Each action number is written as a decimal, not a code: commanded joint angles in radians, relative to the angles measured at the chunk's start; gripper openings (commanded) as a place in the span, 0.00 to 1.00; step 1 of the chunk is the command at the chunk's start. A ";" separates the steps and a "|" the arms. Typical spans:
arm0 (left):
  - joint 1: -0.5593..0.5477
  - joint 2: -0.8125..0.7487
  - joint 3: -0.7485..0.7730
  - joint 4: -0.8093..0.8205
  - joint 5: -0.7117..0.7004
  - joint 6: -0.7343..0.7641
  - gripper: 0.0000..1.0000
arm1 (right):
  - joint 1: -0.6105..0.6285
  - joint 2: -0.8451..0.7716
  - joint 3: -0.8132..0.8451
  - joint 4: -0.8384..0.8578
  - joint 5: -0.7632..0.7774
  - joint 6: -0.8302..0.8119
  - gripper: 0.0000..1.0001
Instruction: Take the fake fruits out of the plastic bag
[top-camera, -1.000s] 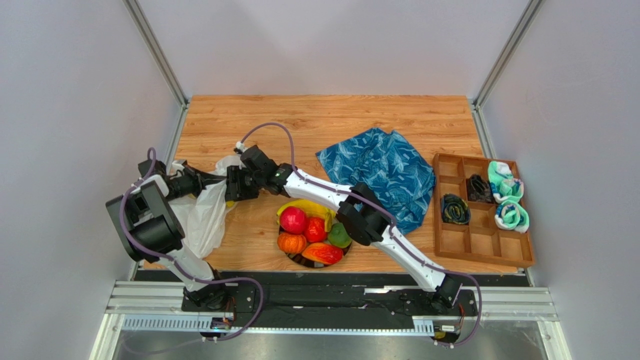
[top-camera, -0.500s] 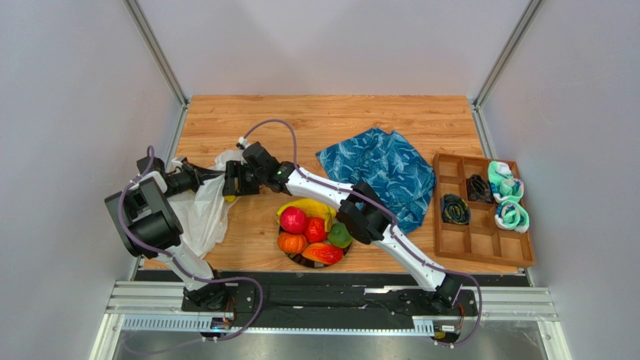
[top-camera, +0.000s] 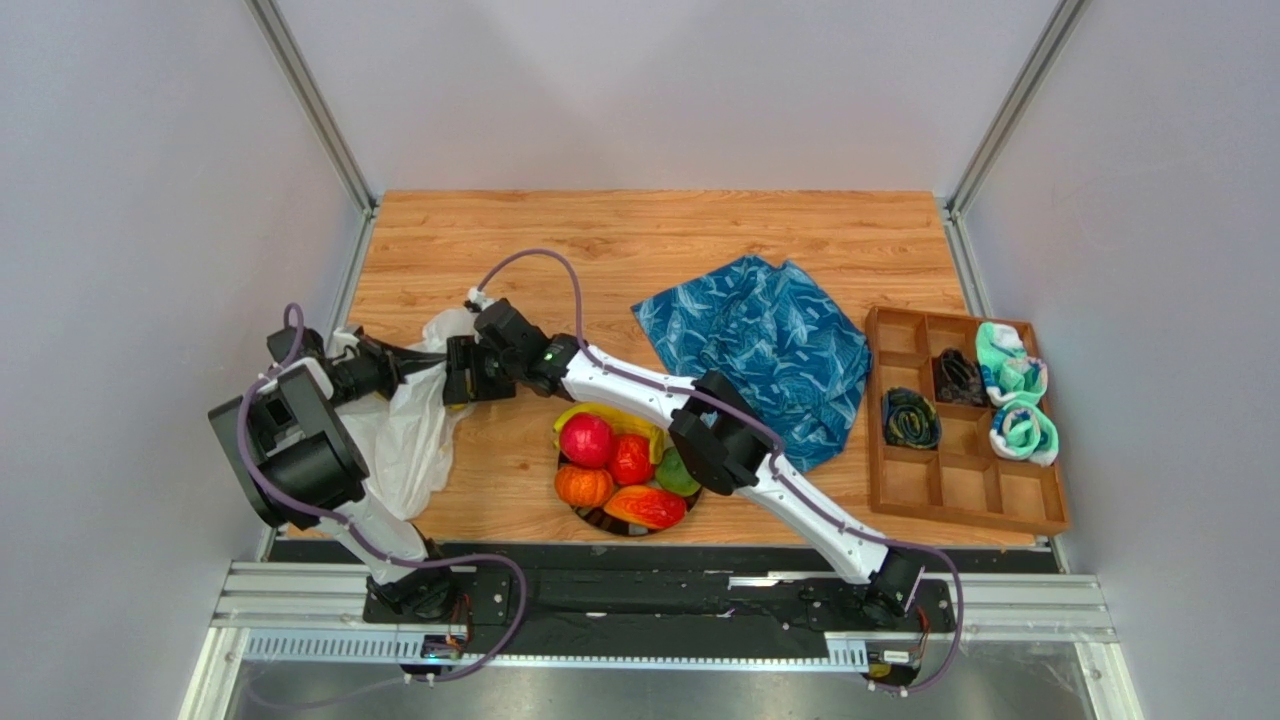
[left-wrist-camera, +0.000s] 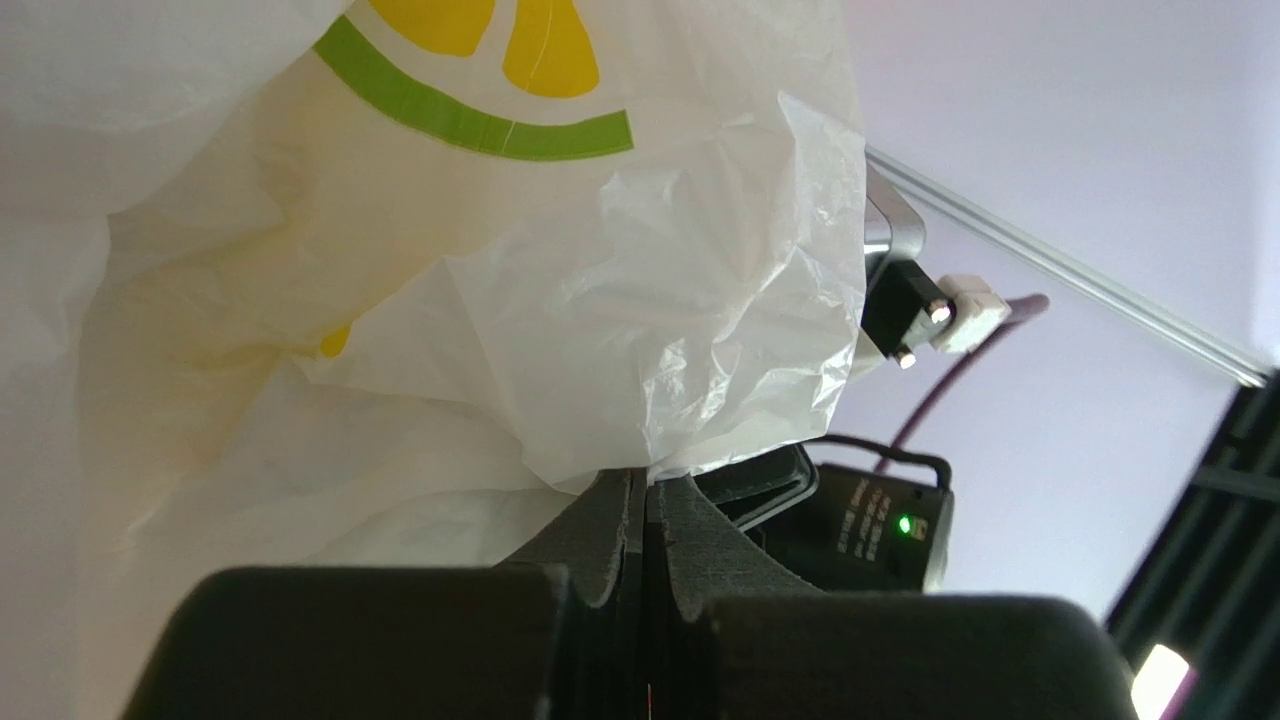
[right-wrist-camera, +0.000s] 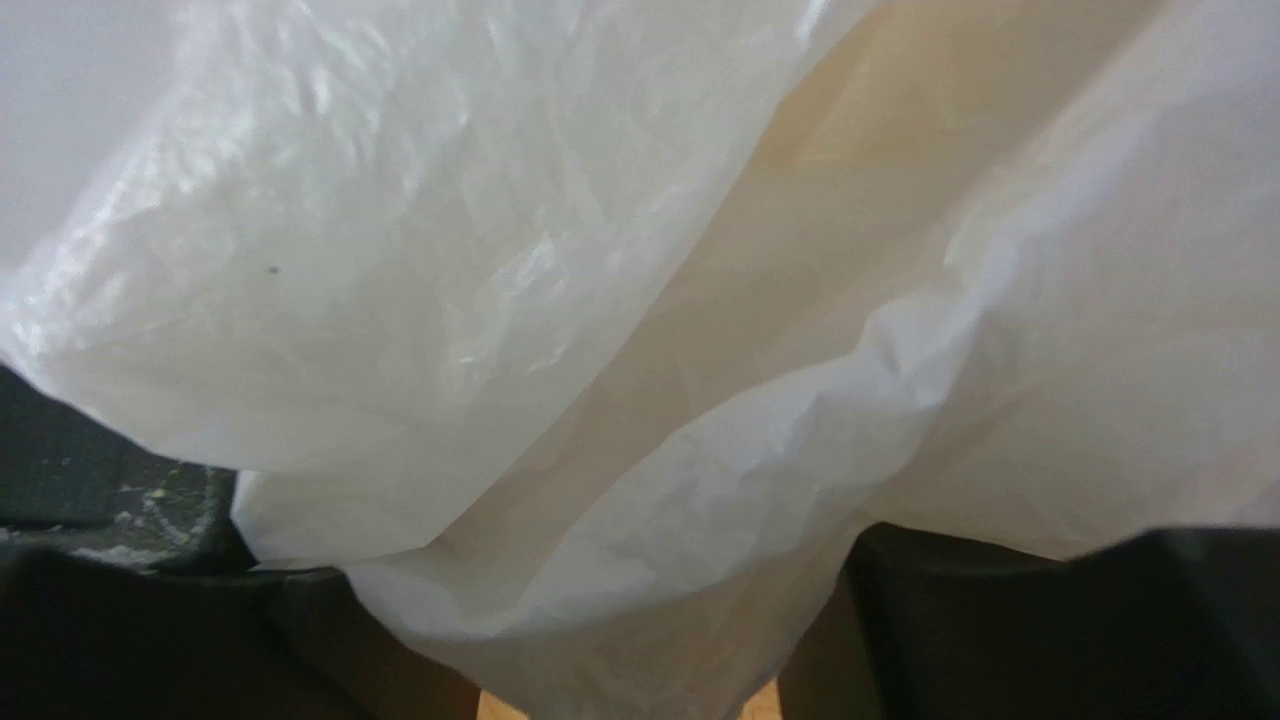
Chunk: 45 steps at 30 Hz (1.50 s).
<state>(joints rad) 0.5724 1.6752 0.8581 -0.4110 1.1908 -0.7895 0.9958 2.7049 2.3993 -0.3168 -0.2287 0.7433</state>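
Plastic bag (top-camera: 394, 443): pinched by one fold in the left gripper (left-wrist-camera: 646, 483), jaws pressed tight together on the film, and lifted partly off the table (top-camera: 661, 240) close to its left edge. Right beside that, right gripper (right-wrist-camera: 639, 638) pushed into the loose plastic, fingers (right-wrist-camera: 135, 630) well apart, film billowing between them, nothing clamped.

Looks like opening up or checking the bag. To do it well:
- Hold the left pinch firm and high.
- Close the right fingers on a single layer opposite that pinch, not on both layers at once.
- Draw the two grips apart slowly to spread the mouth, for fear of tearing such thin stuff.

Contents, if any: hidden behind cloudy folds, possibly none.

Film thin, crinkly, translucent white, limp, with no shape of its own; printed with a green arc and yellow segments.

Fake fruits (top-camera: 624, 458) heaped on a black-rimmed plate (top-camera: 589, 521) near the middle of the table's near edge, well apart from the bag: hard, glossy, rounded, likely to roll. Curved yellow banana bunch, red rounds, a ribbed orange one, a green one, a red-orange mango shape.

Farther right, a soft folded blue cloth (top-camera: 759, 342), then a compartmented wooden tray (top-camera: 962, 495) at the right edge.
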 joint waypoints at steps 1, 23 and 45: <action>-0.098 -0.107 -0.110 -0.377 0.386 0.027 0.00 | -0.057 0.089 0.072 0.205 0.335 0.068 0.50; -0.259 -0.371 0.147 -0.324 0.188 0.091 0.00 | -0.217 -0.657 -0.704 0.161 0.023 -0.277 0.11; -0.019 -0.015 0.196 -0.191 0.196 0.034 0.00 | -0.194 -0.645 -0.571 -0.054 0.267 -0.485 0.59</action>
<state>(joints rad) 0.5499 1.6611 1.1671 -0.7784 1.2839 -0.5259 0.8181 2.0716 1.7260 -0.2520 -0.0593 0.3786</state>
